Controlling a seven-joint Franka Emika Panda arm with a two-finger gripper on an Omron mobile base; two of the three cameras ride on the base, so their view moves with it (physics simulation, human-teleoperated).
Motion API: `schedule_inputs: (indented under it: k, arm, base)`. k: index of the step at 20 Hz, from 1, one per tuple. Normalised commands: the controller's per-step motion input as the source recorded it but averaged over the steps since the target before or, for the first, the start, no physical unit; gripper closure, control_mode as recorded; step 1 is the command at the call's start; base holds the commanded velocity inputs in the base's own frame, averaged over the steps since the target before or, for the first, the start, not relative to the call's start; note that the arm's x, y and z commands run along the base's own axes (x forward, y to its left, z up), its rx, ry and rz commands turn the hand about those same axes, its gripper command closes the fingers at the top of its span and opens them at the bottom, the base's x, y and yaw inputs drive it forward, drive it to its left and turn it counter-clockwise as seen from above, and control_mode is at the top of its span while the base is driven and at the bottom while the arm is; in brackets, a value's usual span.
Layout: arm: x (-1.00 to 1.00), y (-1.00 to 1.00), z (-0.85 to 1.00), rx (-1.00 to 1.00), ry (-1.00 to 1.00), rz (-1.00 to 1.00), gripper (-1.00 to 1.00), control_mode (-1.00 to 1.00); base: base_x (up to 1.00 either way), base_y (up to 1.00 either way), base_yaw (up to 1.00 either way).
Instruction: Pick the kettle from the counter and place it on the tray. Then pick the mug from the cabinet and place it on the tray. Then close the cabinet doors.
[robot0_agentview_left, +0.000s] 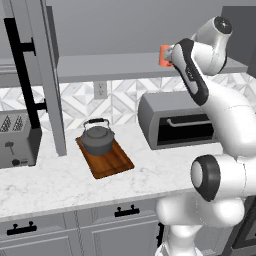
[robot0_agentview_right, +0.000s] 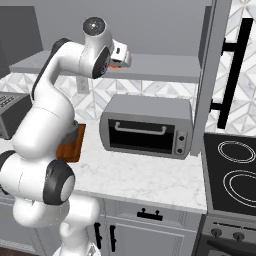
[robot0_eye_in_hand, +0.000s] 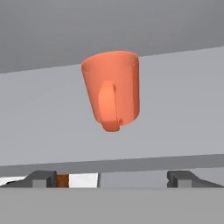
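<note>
The dark grey kettle (robot0_agentview_left: 97, 137) sits on the reddish-brown tray (robot0_agentview_left: 112, 164) on the white counter (robot0_agentview_left: 55, 185). The orange mug (robot0_eye_in_hand: 113, 92) stands on the grey shelf of the cabinet (robot0_agentview_left: 110, 67), its handle turned toward the hand camera; it also shows as the mug (robot0_agentview_left: 163, 55) beside the raised arm. My gripper (robot0_eye_in_hand: 113, 179) is open, above the shelf edge and a short way in front of the mug, not touching it. From the right, the gripper (robot0_agentview_right: 121, 57) covers most of the mug. Both cabinet doors (robot0_agentview_left: 45, 75) (robot0_agentview_right: 212, 75) stand open.
A grey toaster oven (robot0_agentview_right: 147, 125) sits on the counter under the shelf, right of the tray. A toaster (robot0_agentview_left: 17, 140) stands at the far left. A black stovetop (robot0_agentview_right: 232, 175) lies to the right. Grey drawers (robot0_agentview_left: 75, 235) run below the counter.
</note>
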Motion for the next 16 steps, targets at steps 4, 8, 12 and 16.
schedule_inputs:
  k: [4, 8, 12, 16]
  arm:
    - [0.62, -0.05, 0.0, 0.0, 0.11, 0.0, -1.0, -1.0]
    - [0.44, 0.0, 0.0, 0.0, 0.0, 0.0, -1.0, -1.0]
    - [0.3, 0.0, 0.0, -0.03, 0.0, 0.0, -1.0, -1.0]
    - [0.18, 0.01, -0.1, -0.07, 0.0, 0.0, -1.0, -1.0]
  base:
    - [0.0, 0.0, 0.0]
    - [0.0, 0.0, 0.0]
    - [0.0, 0.0, 0.0]
    - [0.0, 0.0, 0.0]
